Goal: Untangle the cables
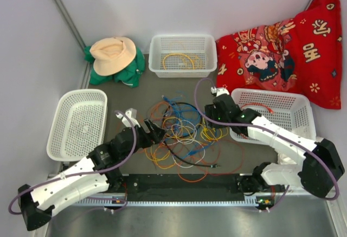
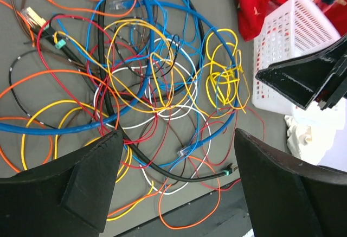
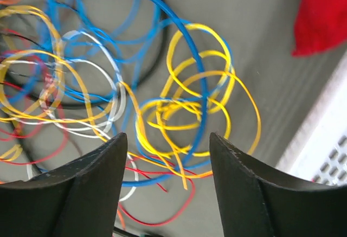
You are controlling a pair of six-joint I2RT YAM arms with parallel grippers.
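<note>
The cables (image 1: 181, 139) lie in one tangled heap mid-table: yellow, orange, blue, red, white and black cords looped over each other. My left gripper (image 1: 155, 130) is open at the heap's left edge, holding nothing. In the left wrist view (image 2: 178, 134) its jaws stand wide over a black cable (image 2: 162, 173) and a thick blue cable (image 2: 54, 127). My right gripper (image 1: 213, 113) is open at the heap's right edge. In the right wrist view (image 3: 167, 136) its jaws hang just above a small yellow coil (image 3: 169, 106), which also shows in the left wrist view (image 2: 225, 77).
A white basket (image 1: 59, 134) sits left. A back basket (image 1: 157, 52) holds a yellow cable (image 1: 178, 61). A right basket (image 1: 295, 104) holds a red cord. A tan hat (image 1: 113, 52) on green cloth lies back left, a red cushion (image 1: 287, 47) back right.
</note>
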